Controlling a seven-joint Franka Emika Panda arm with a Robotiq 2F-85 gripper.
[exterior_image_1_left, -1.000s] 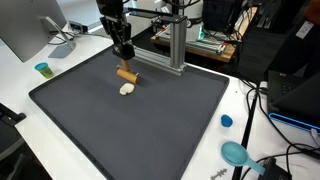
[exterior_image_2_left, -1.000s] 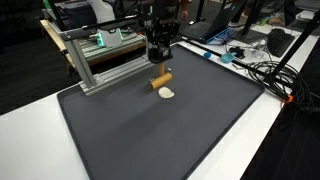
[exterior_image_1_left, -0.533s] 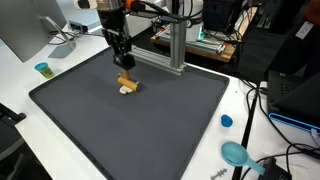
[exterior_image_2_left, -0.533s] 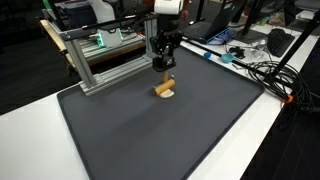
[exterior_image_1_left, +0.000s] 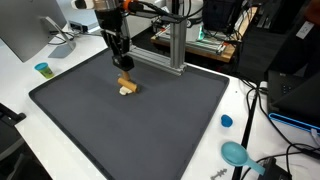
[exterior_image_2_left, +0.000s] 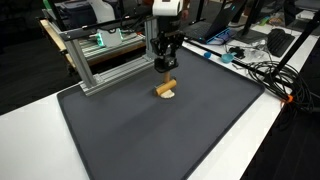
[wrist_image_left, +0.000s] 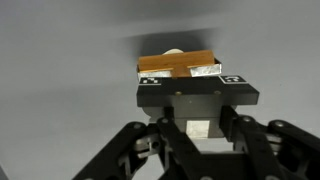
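Hangs over the far half of a dark mat (exterior_image_1_left: 150, 120), reaching down from above in both exterior views. Grips a short brown wooden roller (exterior_image_1_left: 125, 82) with a handle in clenched fingers (exterior_image_1_left: 121, 62), clamping it from both sides at its upper part. Holds that roller roughly level, right at the mat; cannot tell whether it touches or hovers just above. Has the roller just over a small cream piece (exterior_image_1_left: 125, 91), seemingly touching it.

Shows the same in an exterior view: fingers (exterior_image_2_left: 165, 66) pinched onto the roller (exterior_image_2_left: 166, 87), cream piece (exterior_image_2_left: 170, 96) just below it and nearer the camera.

Looks, in the wrist view, past the fingers (wrist_image_left: 200, 95) onto the roller (wrist_image_left: 178, 63), wedged crosswise between them, with a sliver of the cream piece (wrist_image_left: 173, 50) peeking out behind its far edge against plain grey mat.

Stands close in front of an aluminium frame (exterior_image_1_left: 170, 45) at the mat's far edge. Includes, well apart on the white worktop (exterior_image_1_left: 20, 85), a small teal cup (exterior_image_1_left: 41, 69) near one corner of the mat, plus a blue cap (exterior_image_1_left: 226, 121) and a teal round thing (exterior_image_1_left: 235, 153) off the opposite side. Shows cables (exterior_image_2_left: 255, 70) on the worktop beyond the mat.
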